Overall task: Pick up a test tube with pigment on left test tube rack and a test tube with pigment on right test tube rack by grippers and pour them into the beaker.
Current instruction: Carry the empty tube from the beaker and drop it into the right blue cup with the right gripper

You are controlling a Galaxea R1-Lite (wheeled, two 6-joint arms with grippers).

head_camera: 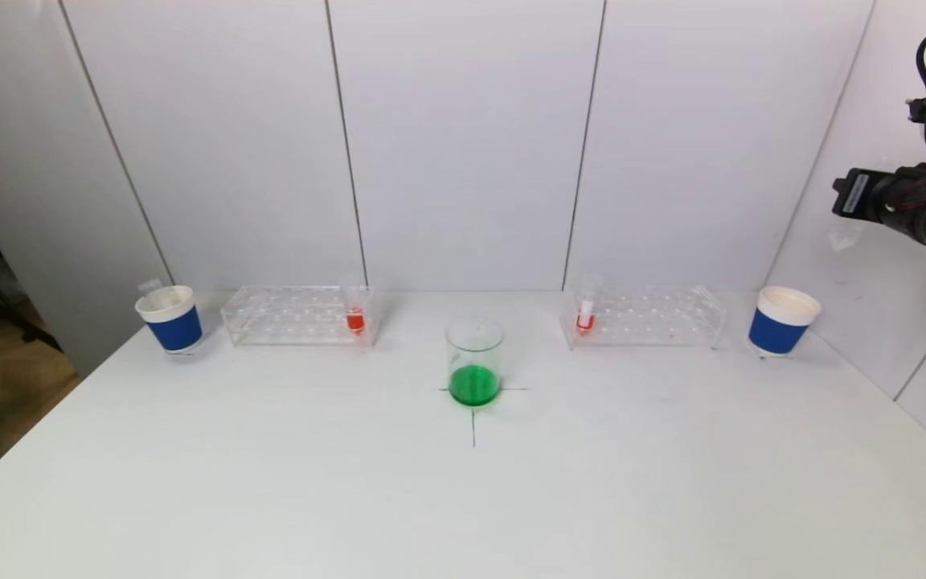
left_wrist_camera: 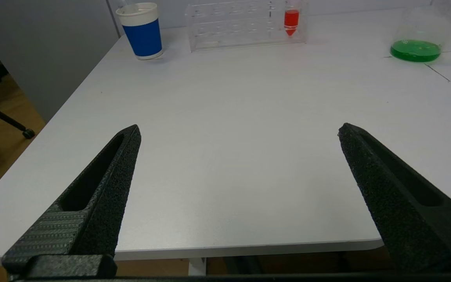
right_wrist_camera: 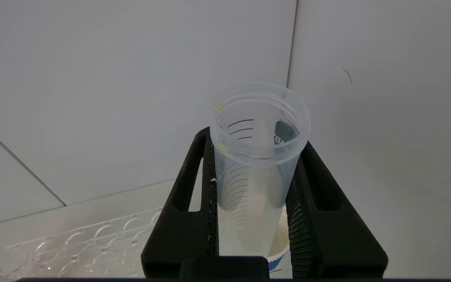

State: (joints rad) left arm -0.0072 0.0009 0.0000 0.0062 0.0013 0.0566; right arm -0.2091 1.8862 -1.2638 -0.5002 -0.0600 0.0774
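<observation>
Between the right gripper (right_wrist_camera: 255, 188) jaws sits a clear, empty tube (right_wrist_camera: 258, 156), clamped on both sides, mouth toward the wrist camera, no pigment visible inside. It hangs high over the right blue cup (head_camera: 783, 320), whose rim shows just below the tube in the wrist view. My read: the cup is the discard bin for spent tubes, so the height and alignment are for a drop.

Left gripper (left_wrist_camera: 239, 131): jaws spread wide, nothing in them, well above the table (head_camera: 463, 498) at the left of its near edge. Not visible in the head view. Looks staged for its own reach, fingers already apart for a tube.

Outward:
- Right rack (head_camera: 644, 318): one tube (head_camera: 586, 310) with red pigment at its inner end, upright in a hole.
- Left rack (head_camera: 298, 315): one red-filled tube (head_camera: 355, 312) at its inner end, also upright. Filled tubes sit nearest the centre, likely to shorten the carry.
- Beaker (head_camera: 475, 362): centred on a cross mark, between the racks, holding green liquid. The mark probably fixes the pour target.
- Left blue cup (head_camera: 170, 318): beside the left rack's outer end, mirroring the right one.

Judgement: both pigment tubes are still in racks, so the main pick-and-pour isn't done yet.
</observation>
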